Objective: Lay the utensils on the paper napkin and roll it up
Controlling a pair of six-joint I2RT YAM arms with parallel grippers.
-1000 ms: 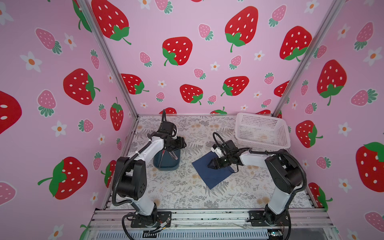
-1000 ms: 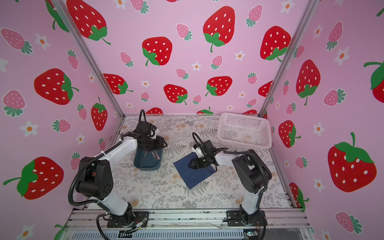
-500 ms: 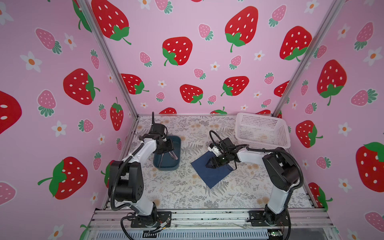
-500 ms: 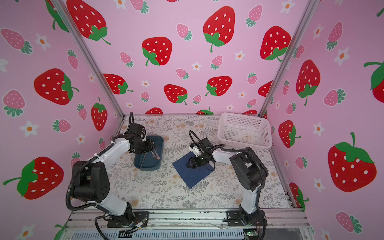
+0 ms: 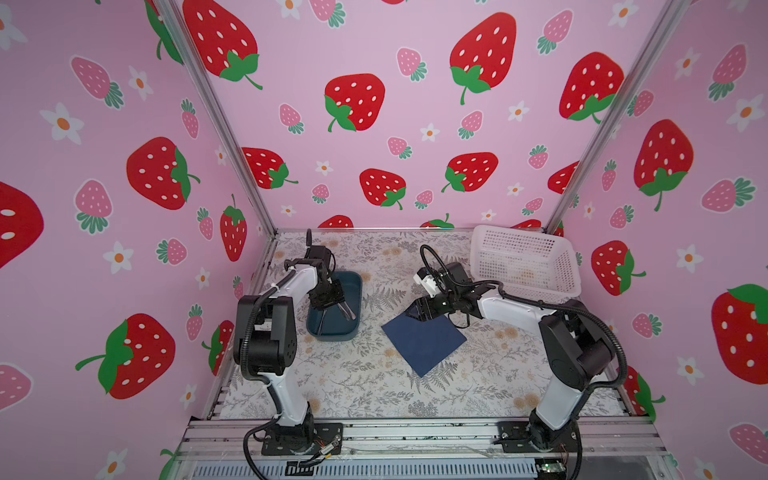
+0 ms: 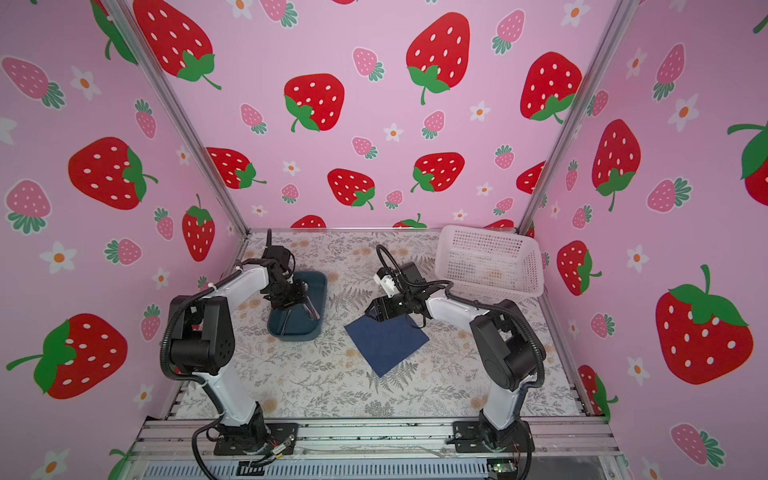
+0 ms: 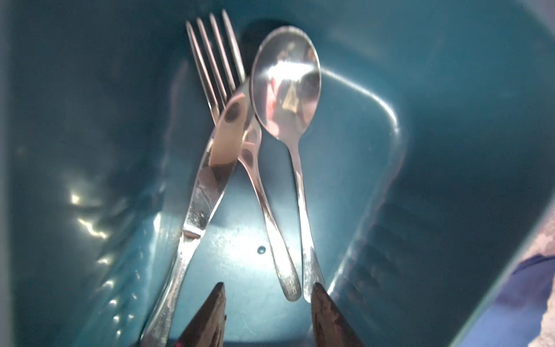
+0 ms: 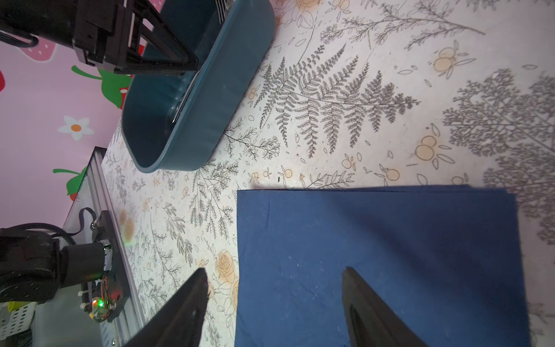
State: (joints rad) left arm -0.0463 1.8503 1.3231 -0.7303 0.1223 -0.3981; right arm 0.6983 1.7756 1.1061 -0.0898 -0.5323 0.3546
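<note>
The left gripper (image 7: 268, 300) has dropped into the dark teal plastic tub (image 7: 450, 150); its narrowing, still parted fingers bracket the shiny metal utensils (image 7: 260, 192) at their handle ends, so pickup starts. The right gripper (image 8: 274, 270) has spread wider, the flat navy square paper napkin (image 8: 375, 255) below its fingers

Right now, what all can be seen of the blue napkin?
The napkin is a dark navy, matte paper square, faintly creased, with offset layers showing at one edge. It lies flat on the table, cornerwise in both top views, apart from the tub, with nothing on it. The open right claw straddles one edge near a corner; contact is unclear.
</note>
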